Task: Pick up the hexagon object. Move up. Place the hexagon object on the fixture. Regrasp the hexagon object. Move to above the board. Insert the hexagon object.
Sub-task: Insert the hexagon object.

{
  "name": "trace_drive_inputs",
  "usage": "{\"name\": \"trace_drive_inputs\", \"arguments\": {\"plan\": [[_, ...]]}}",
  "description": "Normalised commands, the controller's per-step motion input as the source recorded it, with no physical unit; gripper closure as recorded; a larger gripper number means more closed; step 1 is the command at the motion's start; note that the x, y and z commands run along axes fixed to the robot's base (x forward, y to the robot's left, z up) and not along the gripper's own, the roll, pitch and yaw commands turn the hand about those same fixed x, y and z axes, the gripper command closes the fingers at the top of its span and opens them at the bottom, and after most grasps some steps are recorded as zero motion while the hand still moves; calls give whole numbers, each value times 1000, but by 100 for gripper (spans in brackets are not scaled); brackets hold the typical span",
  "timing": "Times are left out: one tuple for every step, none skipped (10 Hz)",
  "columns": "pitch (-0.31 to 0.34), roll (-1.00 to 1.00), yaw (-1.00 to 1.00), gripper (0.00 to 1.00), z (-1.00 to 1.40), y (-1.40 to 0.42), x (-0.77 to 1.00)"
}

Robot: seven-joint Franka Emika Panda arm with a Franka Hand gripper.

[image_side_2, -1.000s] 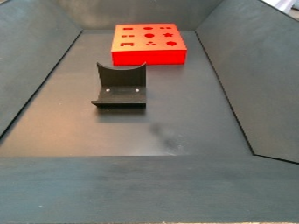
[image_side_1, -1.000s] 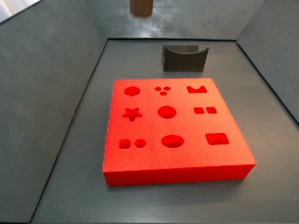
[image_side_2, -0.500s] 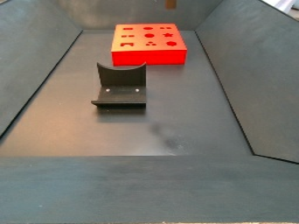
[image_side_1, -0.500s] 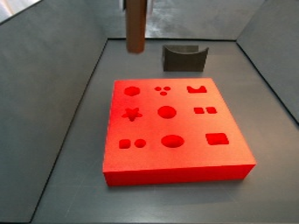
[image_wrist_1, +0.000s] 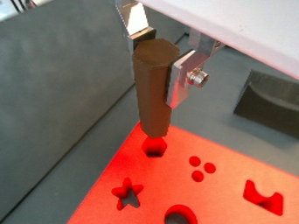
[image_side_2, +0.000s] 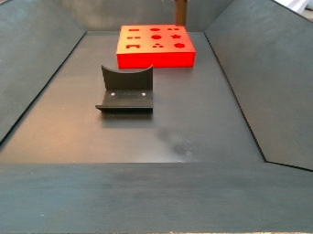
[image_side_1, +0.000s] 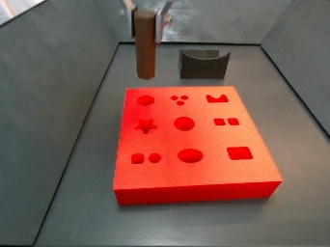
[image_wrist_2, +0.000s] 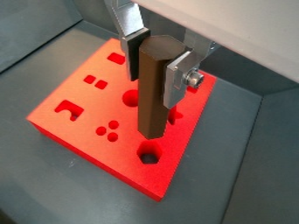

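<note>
We see the dark notched fixture (image_side_1: 203, 64) standing apart behind the bright red board (image_side_1: 191, 143). The silver two-finger gripper (image_wrist_1: 160, 52) clamps the reddish-brown hexagon object (image_wrist_1: 151, 92), upright, above the board's hexagonal recess (image_wrist_1: 155, 147).

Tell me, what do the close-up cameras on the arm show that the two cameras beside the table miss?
Only the wrist views show the gripper closely: its silver fingers clamp the top of the brown hexagon peg, which hangs upright over the hexagon hole without entering it. Only the side views show the whole red board with all its holes, and one shows the whole fixture standing on the grey floor, apart from the board. Both kinds of view share the peg, the board and the fixture.
</note>
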Motion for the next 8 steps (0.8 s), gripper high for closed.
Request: {"name": "trace_drive_inputs", "arguments": {"plan": [[-34, -54, -134, 100, -140, 40, -11], [-19, 74, 0, 100, -174, -17, 0], [-60, 60, -31, 100, -726, 0, 0], [-27, 133, -100, 100, -931, 0, 0], [-4, 110, -83, 100, -837, 23, 0], [0, 103, -86, 100, -743, 51, 0], [0, 3, -91, 100, -431, 29, 0], [0, 0, -83, 100, -369, 0, 57]]}}
